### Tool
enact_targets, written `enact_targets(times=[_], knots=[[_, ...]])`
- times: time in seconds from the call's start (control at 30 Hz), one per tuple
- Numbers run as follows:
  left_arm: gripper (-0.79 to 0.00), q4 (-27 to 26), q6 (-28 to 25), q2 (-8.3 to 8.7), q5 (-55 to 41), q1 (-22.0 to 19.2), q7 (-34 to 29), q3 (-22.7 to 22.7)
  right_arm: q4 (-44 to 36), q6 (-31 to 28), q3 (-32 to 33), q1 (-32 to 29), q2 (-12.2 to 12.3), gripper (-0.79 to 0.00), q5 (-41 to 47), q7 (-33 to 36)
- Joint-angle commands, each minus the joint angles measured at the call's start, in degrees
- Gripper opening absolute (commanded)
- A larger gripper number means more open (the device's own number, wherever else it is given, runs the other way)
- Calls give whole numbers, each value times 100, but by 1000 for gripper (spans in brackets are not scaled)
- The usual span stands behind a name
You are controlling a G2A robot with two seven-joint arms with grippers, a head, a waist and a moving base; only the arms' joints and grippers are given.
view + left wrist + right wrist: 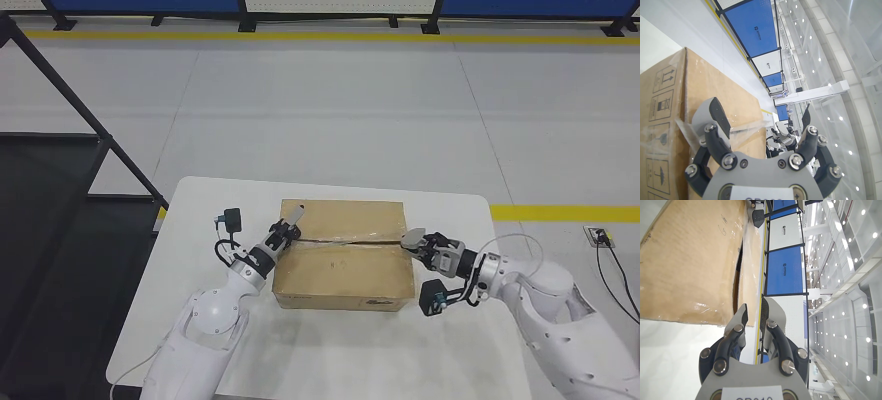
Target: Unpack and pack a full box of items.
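Note:
A brown cardboard box (343,262) stands in the middle of the white table (330,345), its top flaps down and clear tape along the middle seam. My left gripper (284,236) is at the seam's left end. In the left wrist view this gripper (762,118) is open wide with nothing between its fingers, one pad (719,116) up against the taped box (702,89). My right gripper (411,240) is at the seam's right end. There the seam (736,275) gapes slightly, and this gripper (754,313) stands open by a narrow gap around the flap's corner.
A black metal frame (70,120) stands off the table's left side. A yellow line (560,212) runs across the floor to the right. Bare tabletop lies in front of the box and beside it.

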Motion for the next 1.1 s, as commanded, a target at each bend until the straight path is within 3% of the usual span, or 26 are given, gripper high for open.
enact_targets(times=[0.0, 0.3, 0.37, 0.47, 0.7, 1.07], knots=[[0, 2, 9, -4, -6, -2, -12, -4, 1, -15, 10, -16, 10, -579, 2, -5], [0, -67, -25, -20, -25, 34, -23, -21, -294, 188, 332, -212, 22, -582, 765, 194], [0, -89, -38, -22, -21, 52, -16, -26, -439, -78, 295, -127, 13, -588, 921, 214], [0, -111, -48, -29, -24, 73, -7, -25, -502, -604, 66, 193, -19, -785, 891, 320], [0, -143, -79, -41, -24, 108, -12, -30, -34, -1924, -842, 1221, -153, -785, 458, 341], [0, -144, -82, -58, -38, 98, -57, -49, 479, -2783, -1415, 1840, -217, -785, 289, 235]])
